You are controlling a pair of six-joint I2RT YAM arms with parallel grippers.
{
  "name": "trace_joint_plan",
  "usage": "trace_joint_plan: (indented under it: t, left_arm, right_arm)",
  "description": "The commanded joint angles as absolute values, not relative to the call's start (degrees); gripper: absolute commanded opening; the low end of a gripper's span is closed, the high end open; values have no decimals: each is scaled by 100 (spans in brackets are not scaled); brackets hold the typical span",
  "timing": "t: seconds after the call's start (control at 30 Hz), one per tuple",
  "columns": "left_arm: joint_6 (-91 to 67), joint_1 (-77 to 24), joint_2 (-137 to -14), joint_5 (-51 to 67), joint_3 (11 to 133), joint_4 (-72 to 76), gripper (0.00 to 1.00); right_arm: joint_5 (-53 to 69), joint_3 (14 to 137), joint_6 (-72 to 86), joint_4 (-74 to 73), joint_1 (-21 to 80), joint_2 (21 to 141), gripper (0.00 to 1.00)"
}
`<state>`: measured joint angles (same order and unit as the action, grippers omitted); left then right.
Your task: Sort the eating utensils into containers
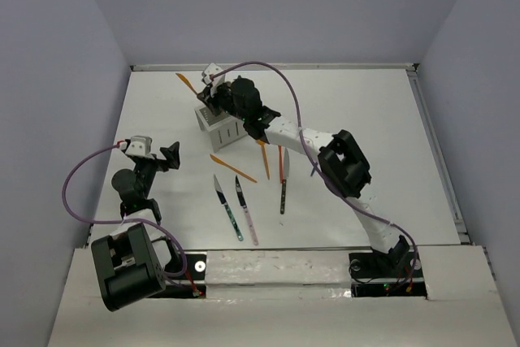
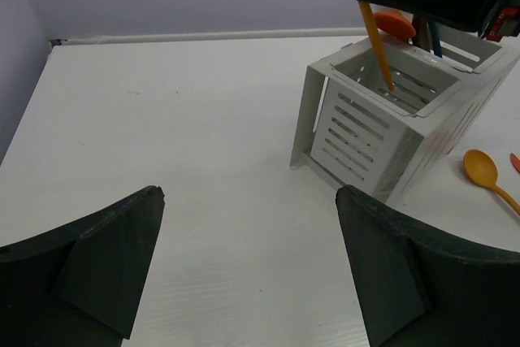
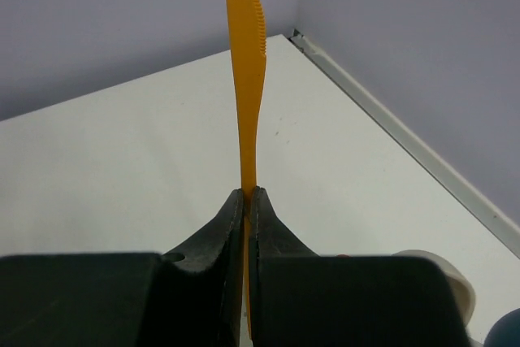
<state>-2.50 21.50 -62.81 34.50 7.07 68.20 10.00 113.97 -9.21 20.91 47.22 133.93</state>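
Note:
My right gripper [image 1: 213, 92] is shut on an orange knife [image 3: 244, 79], blade up, over the white perforated caddy [image 1: 221, 126]. In the left wrist view the knife's handle [image 2: 372, 30] reaches down into the caddy's near compartment [image 2: 390, 91]. The far compartment holds an orange spoon [image 2: 396, 23] and dark blue handles. My left gripper [image 1: 168, 156] is open and empty above the table, left of the caddy [image 2: 366, 132]. Several utensils lie in front of the caddy: an orange one [image 1: 233, 167], a teal-handled knife [image 1: 228, 207] and a pink-handled knife [image 1: 246, 210].
More utensils lie right of those: two orange ones [image 1: 264, 160] [image 1: 285, 164] and a dark one [image 1: 283, 199]. An orange spoon [image 2: 481, 170] lies beside the caddy. Walls close the table at the left, back and right; a rail [image 1: 435, 144] runs along the right edge.

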Motion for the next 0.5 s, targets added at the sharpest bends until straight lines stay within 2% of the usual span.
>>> trace_joint_plan:
  t: [0.0,0.23,0.47]
  left_arm:
    - [-211,2180,-6284,3612,738,7234,99]
    - [-158,2180,-6214,3454,633,7382,99]
    - [-105,2180,-6196,3516,650,7357,99]
  right_arm:
    - [1300,11471,-923,2549,4737,13298,0]
    - [1090,10338,-1081,3216,4737,13140,0]
    - [1011,9906,-1081,3436,4737,13069,0]
